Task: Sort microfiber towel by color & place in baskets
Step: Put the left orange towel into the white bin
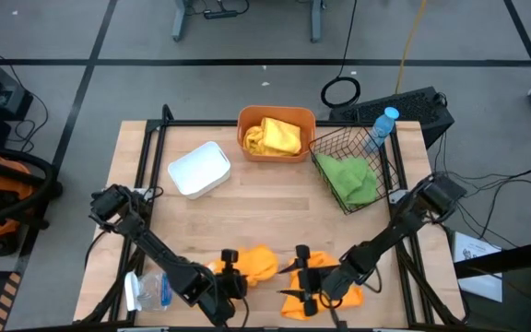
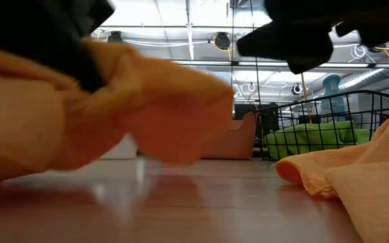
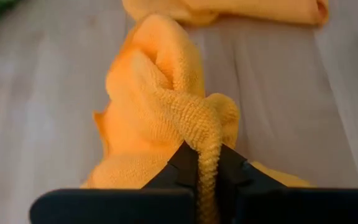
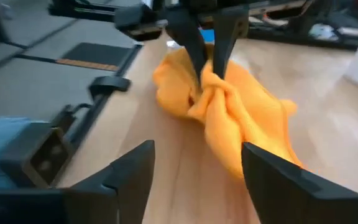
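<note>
Left gripper (image 3: 207,171) pinched tight on a fold of orange towel (image 3: 160,106) — cloth bunched just ahead of its tips, held just off the table (image 1: 275,207). Right gripper (image 4: 194,171) spread wide, holding nothing — second orange towel (image 1: 325,293) beneath it.

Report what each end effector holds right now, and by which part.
The left end effector pinches a bunched fold of an orange microfiber towel. The right end effector is open and holds nothing.
</note>
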Controlling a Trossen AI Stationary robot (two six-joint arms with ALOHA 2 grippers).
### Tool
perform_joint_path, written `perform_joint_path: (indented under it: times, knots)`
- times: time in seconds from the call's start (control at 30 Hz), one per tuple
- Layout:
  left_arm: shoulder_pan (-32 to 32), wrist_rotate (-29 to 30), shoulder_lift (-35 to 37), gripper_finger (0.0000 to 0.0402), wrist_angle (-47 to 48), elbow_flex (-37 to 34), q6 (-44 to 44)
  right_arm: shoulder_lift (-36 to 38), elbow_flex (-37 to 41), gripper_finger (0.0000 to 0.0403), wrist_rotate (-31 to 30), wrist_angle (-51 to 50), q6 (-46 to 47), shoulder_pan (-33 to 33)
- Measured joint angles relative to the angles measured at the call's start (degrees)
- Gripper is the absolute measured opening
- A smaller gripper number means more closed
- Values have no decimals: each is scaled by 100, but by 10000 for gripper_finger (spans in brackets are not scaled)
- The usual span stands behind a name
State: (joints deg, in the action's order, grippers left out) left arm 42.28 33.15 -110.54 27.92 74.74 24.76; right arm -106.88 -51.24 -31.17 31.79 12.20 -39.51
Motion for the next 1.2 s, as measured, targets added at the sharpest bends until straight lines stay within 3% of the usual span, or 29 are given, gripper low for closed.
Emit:
perform_joint_path:
  times: [0.27, 0.5, 0.8, 0.97, 1.1, 1.2]
  knots:
    - [-115, 30, -2, 16, 29, 479, -1611, -746, -1052, 321, -963, -59, -545, 16]
    - [-100, 1008, -2, 19, 106, 962, -2015, -1256, -1687, 363, -1150, -42, -459, 160]
    - [-165, 1860, -2, 29, 134, 1340, -2078, -1377, -1907, 363, -2276, -13, -432, 206]
    - [-210, 2368, -2, 30, -11, 1410, -2114, -1354, -1907, 353, -1965, 512, -688, 245]
    - [-225, 2382, -2, 30, -8, 1412, -2095, -1353, -1907, 313, -1882, 683, -674, 275]
    - [-211, 2380, -2, 30, -17, 1412, -2058, -1352, -1907, 254, -2030, 677, -688, 275]
